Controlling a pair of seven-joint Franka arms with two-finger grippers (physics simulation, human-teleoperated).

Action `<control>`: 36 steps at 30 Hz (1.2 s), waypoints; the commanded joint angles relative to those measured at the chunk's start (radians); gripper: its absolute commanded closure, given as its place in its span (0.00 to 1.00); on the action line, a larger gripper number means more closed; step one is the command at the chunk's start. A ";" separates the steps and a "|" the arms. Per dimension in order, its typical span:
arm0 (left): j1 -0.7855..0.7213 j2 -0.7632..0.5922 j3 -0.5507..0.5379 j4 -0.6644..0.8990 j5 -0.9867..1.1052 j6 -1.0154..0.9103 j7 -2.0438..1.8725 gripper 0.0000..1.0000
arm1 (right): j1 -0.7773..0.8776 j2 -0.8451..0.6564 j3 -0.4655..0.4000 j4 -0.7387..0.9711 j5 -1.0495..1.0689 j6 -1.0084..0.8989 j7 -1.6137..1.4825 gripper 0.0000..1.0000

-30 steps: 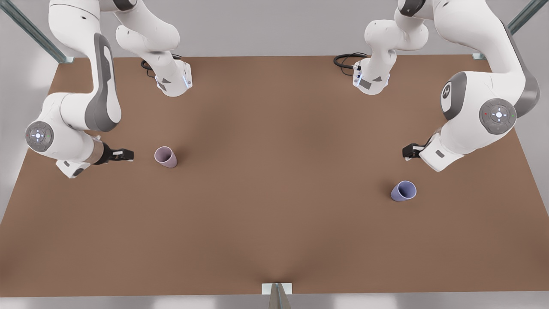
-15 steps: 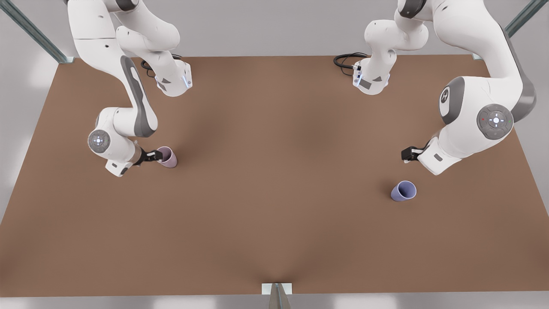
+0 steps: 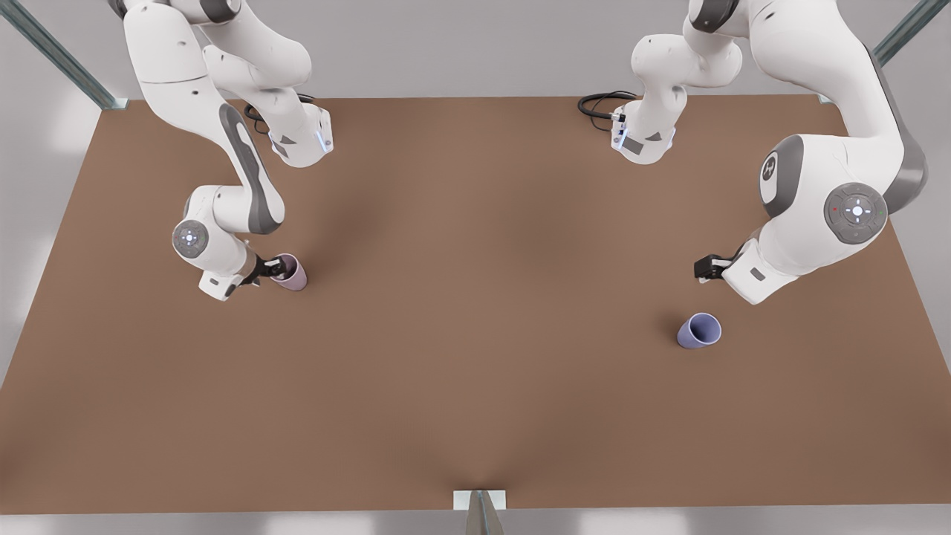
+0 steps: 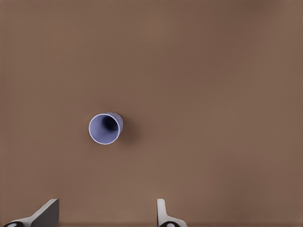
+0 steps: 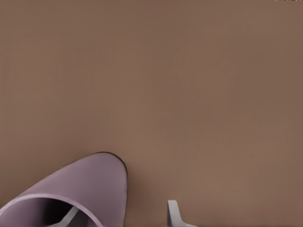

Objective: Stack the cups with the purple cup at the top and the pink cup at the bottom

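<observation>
Two cups, both standing upright on the desk and well apart. Nearest the front camera: the purple cup, toward the front view's right, untouched. The left claw hangs above and behind it, clear of it; the left wrist view shows the purple cup standing free ahead of two fingertips set wide apart, nothing between them. That arm waits.

Farther back, on the front view's left: the pink cup, with the right claw at its rim. In the right wrist view the pink cup fills the near corner; one finger seems to sit inside the mouth and the other finger outside the wall, so the claw straddles the rim. Fingers apart, not yet pinching as far as can be judged; contact with the wall is hard to confirm from this angle.

Step in hand, as judged: grasp of the pink cup by its wall. To do it well:
- close slowly so the light cup does not tip or skid;
- keep the claw vertical, wall centred between the fingers;
- lift straight, then set it down upright within the other arm's reach.
</observation>
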 commanded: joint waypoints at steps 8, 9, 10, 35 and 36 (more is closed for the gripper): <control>0.000 0.004 0.000 0.000 0.001 0.000 0.001 0.00 | 0.028 0.005 0.002 -0.019 0.002 0.025 -0.093 0.66; 0.000 0.004 0.000 0.000 0.001 0.000 0.001 0.00 | 0.029 0.005 0.002 -0.019 0.002 0.025 -0.093 0.75; -0.001 0.004 0.000 0.000 0.001 0.000 0.001 0.00 | 0.028 0.005 0.002 -0.019 0.002 0.024 -0.093 0.79; 0.000 0.011 0.003 0.000 -0.001 0.001 0.001 0.00 | 0.656 0.880 0.044 1.536 0.109 -0.440 1.165 0.79; 0.000 0.011 0.003 0.000 -0.001 0.001 0.001 0.00 | 0.658 0.883 0.041 1.535 0.109 -0.455 1.165 0.79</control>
